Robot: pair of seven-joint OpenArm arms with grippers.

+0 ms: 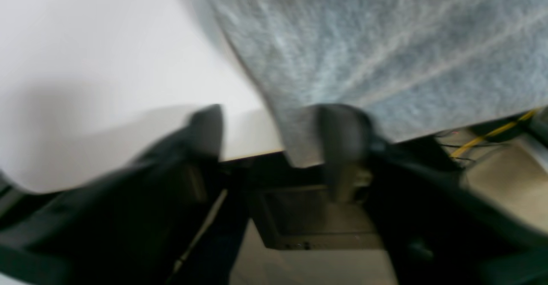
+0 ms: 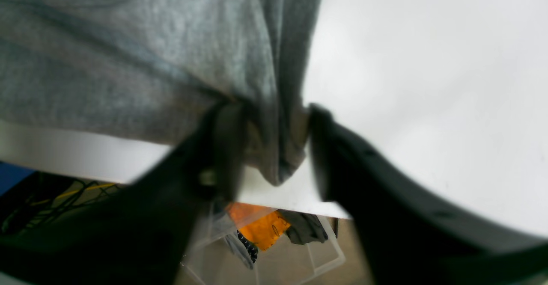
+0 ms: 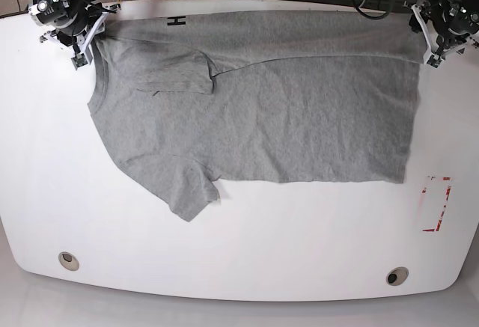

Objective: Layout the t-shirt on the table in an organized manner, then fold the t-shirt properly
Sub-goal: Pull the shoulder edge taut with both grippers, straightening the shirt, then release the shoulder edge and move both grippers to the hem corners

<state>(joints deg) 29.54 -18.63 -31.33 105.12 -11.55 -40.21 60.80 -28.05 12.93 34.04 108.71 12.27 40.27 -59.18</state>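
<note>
T-shirt: the grey t-shirt [image 3: 262, 110] lay spread across the upper half of the base view, its long axis running left to right, neck end at the left and hem at the right.
Fold line: its far edge appeared doubled over along the top of the frame, with one black letter showing near the upper left.
Sleeves: one sleeve lay folded onto the chest at upper left; the other stuck out toward lower centre.
Table: the white table [image 3: 239, 260] was bare below the cloth, with a red-marked rectangle at the right edge.
Left gripper: the left gripper [image 3: 436, 43] sat at the upper right corner of the base view; in its wrist view the jaws stood spread, with the cloth's corner lying against one finger, not pinched.
Right gripper: the right gripper [image 3: 81, 49] sat at the upper left, by the shoulder; its jaws stood apart with a bunched fold of fabric hanging between them, apparently loose.
Key relation: the shirt lay below both grippers in the base view, each arm at one end of the far edge.
Judgement: the layout looked done and folding had begun, since the far side with its sleeve was already folded over onto the body.
</note>
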